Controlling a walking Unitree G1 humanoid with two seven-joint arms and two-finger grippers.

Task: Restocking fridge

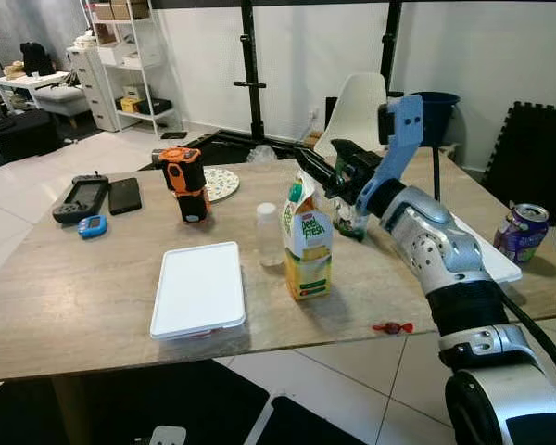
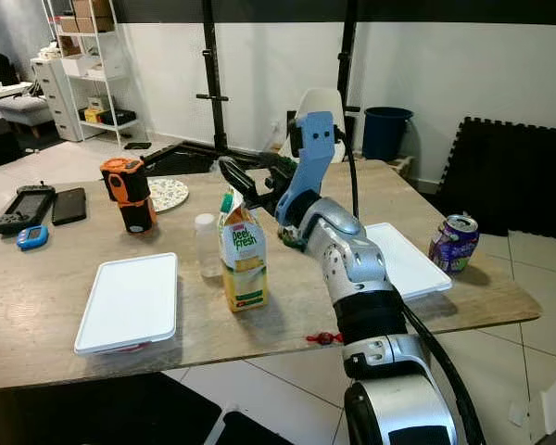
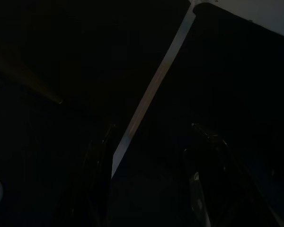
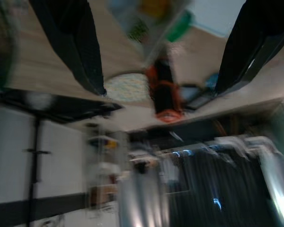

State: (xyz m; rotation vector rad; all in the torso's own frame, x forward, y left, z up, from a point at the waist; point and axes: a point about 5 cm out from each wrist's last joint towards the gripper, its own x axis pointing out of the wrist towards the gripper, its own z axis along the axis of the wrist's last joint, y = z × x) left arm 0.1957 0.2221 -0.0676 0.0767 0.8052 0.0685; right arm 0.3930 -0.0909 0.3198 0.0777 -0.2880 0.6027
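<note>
A yellow and green juice carton (image 1: 308, 241) stands upright near the middle of the wooden table (image 1: 65, 306). My right gripper (image 1: 308, 163) is raised just above and behind the carton's top, open and holding nothing. In the blurred right wrist view its two black fingers (image 4: 71, 42) are spread wide, with the carton's green cap (image 4: 180, 26) between them. A small clear bottle (image 1: 268, 236) stands right next to the carton on its left. The left wrist view is very dark, and the left gripper (image 3: 151, 184) shows faintly with its fingers apart.
A white lidded container (image 1: 199, 289) lies at the front. An orange and black object (image 1: 185, 184), a plate (image 1: 221, 183), a phone (image 1: 125, 196) and a controller (image 1: 81, 197) sit further left. A purple can (image 1: 522, 232) and a white tray (image 2: 403, 260) are right. A chair (image 1: 357, 107) stands behind.
</note>
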